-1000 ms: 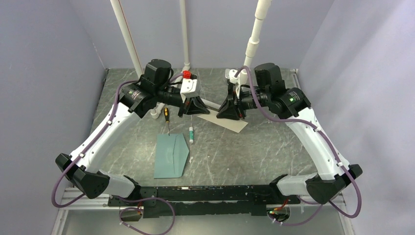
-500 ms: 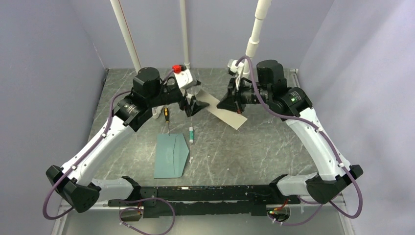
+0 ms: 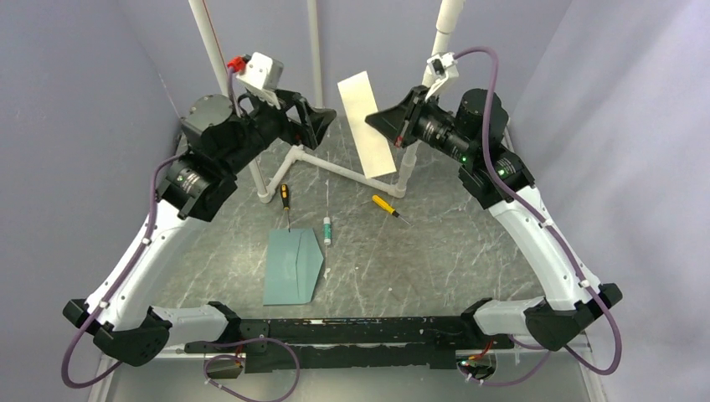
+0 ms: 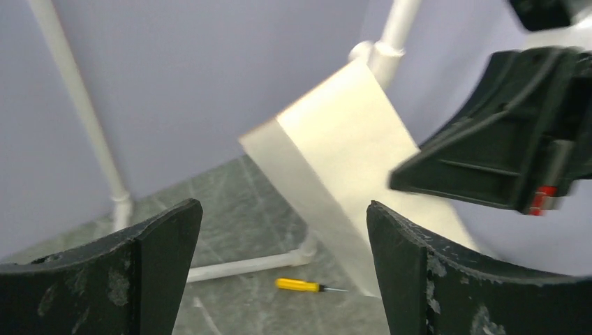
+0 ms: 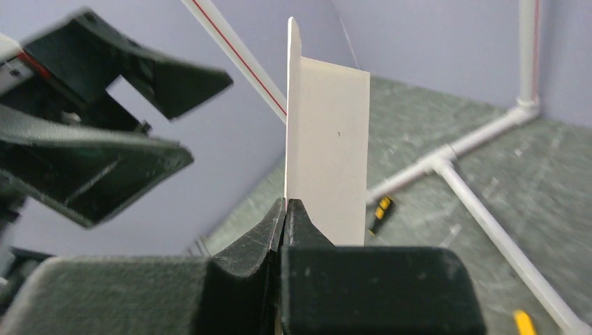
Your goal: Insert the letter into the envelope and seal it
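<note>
Tan, up in the air now: pinches the letter [image 3: 366, 124] by one long edge with the right gripper [image 3: 378, 123], pressed together, high over the table [image 3: 469, 251] rather than low against it. Has apparently let go with the left gripper [image 3: 322, 124], spread wide, drawn back. Leaves the envelope [image 3: 293, 268] flat, unmoved.

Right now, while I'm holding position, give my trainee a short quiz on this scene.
1. Which pincer holds the letter?
2. True or false: the left pincer is shut.
3. The envelope is: A) flat on the table; B) in the left pincer; C) under the letter.

Key: 1. The right pincer, with the letter lifted off the table. 2. False, it is open and holds nothing. 3. A.
</note>
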Robot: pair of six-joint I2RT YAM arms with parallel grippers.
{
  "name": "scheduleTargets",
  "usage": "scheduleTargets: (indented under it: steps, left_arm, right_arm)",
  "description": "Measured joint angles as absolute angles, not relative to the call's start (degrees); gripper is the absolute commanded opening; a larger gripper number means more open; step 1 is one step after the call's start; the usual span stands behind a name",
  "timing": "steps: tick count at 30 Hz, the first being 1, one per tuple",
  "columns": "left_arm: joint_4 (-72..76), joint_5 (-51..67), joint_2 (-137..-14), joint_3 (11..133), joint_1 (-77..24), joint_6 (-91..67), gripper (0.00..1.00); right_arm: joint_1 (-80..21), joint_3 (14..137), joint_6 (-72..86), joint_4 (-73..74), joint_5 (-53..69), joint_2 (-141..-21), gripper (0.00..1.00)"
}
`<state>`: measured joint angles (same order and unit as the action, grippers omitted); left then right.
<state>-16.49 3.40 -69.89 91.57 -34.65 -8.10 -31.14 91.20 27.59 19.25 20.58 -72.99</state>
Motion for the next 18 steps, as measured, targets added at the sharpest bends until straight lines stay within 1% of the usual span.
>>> scheduleTargets:
  steps: [1, 2, 4, 6, 10, 13, 18]
  left_arm:
    - [-17.5, 3.9, -70.0, 92.8, -34.4, -10.3, 0.92]
    - [-18.4, 5.1, -70.0, 94.0, -34.0, -12.8, 0.88]
    - [-19.0, 7.8, -70.0, 95.4, -32.9, -17.4, 0.73]
    - [-19.1, 10.9, -70.3, 95.9, -31.8, -21.9, 0.61]
    - [-16.8, 18.6, -71.3, 94.0, -28.9, -29.8, 0.54]
    - [-12.5, 24.7, -71.7, 89.6, -26.4, -35.6, 0.50]
    - [-4.9, 32.1, -73.1, 85.7, -24.3, -43.5, 0.45]
  right_arm:
    - [-31.1, 91.2, 29.8, 16.9, 20.5, -73.3, 0.00]
    - [-31.1, 91.2, 31.8, 14.7, 20.5, -73.7, 0.00]
    - [-31.1, 91.2, 34.9, 11.0, 21.0, -74.5, 0.00]
    - [-31.1, 91.2, 37.8, 8.1, 21.8, -75.4, 0.00]
    - [-31.1, 91.2, 42.6, 4.4, 23.8, -76.8, 0.00]
    - [-31.1, 90.7, 46.0, 1.5, 25.0, -76.9, 0.00]
    - [-31.1, 89.4, 49.9, -2.3, 26.6, -75.9, 0.00]
